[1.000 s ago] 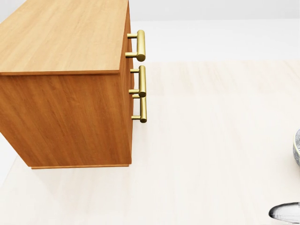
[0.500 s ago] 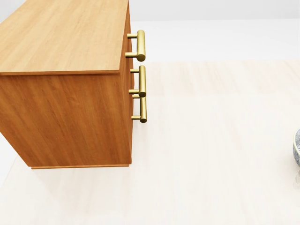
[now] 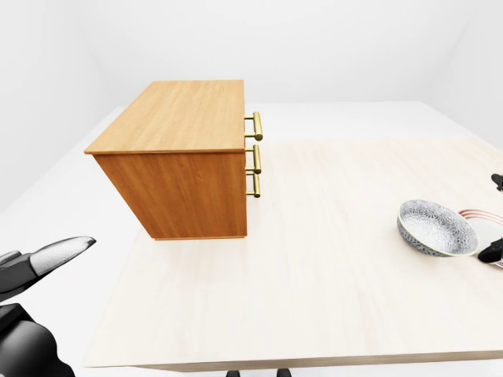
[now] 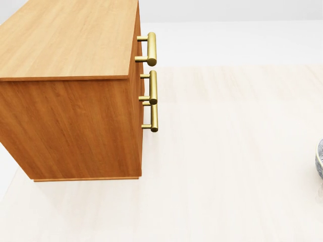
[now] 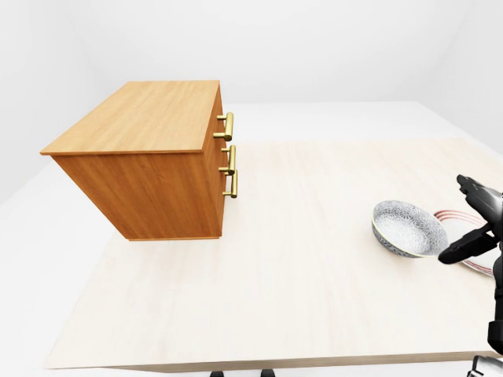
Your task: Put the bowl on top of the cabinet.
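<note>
A patterned blue-white bowl (image 5: 405, 228) sits upright on the pale wooden table (image 5: 299, 275), at the right of the eye views; the head view catches only a sliver of the bowl (image 4: 320, 160) at its right edge. The wooden cabinet (image 3: 177, 153) stands at the table's left, its flat top bare. My right hand (image 5: 473, 220) is just right of the bowl, open, one finger above and one below, not touching it that I can see. Low in the left corner of the left-eye view my left hand (image 3: 43, 259) hangs off the table, fingers stretched out, holding nothing.
Three brass handles (image 3: 255, 149) stick out of the cabinet's right face. A red-rimmed plate (image 5: 464, 216) lies right of the bowl, partly behind my right hand. The table's near edge runs along the bottom of the eye views.
A grey fingertip that showed at the bottom right of the head view one second ago has left that view. Cabinet and bowl have not moved.
</note>
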Available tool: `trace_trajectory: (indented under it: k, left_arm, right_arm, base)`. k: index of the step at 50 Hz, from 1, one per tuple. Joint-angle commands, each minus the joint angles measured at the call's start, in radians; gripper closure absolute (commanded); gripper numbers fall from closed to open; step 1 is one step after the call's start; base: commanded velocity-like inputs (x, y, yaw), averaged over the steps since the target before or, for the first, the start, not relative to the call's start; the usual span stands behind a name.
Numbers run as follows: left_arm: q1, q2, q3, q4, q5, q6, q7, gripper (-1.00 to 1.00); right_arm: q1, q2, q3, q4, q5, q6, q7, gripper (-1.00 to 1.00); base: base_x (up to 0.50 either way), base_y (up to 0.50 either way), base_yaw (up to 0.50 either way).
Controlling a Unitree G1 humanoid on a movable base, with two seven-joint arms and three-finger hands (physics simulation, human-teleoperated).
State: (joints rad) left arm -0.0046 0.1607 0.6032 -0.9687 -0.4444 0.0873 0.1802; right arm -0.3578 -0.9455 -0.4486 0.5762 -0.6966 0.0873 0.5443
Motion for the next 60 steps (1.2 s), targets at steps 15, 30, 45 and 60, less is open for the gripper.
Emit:
trace_trajectory:
  k: [15,30,45,60]
  left_arm:
    - [-0.003,-0.007,-0.011,0.030,0.011,0.000,0.005,-1.00]
    - [-0.001,-0.010,-0.018,0.042,0.019,0.000,0.000,-1.00]
    - [-0.001,-0.005,-0.005,0.039,0.002,0.000,0.005,-1.00]
    - [-0.004,-0.001,-0.003,0.036,-0.002,0.000,0.010,-1.00]
  right_arm:
    - [0.027,0.028,0.060,0.117,-0.131,0.000,0.127,-1.00]
    - [-0.088,0.083,0.133,0.163,-0.165,0.000,0.134,-1.00]
    - [-0.198,0.148,0.228,0.252,-0.197,0.000,0.102,-1.00]
    - [-0.161,0.173,0.236,0.329,-0.159,0.000,0.052,-1.00]
  base:
    - [0.00,0.00,0.00]
    - [0.00,0.00,0.00]
    - [0.00,0.00,0.00]
    - [0.00,0.00,0.00]
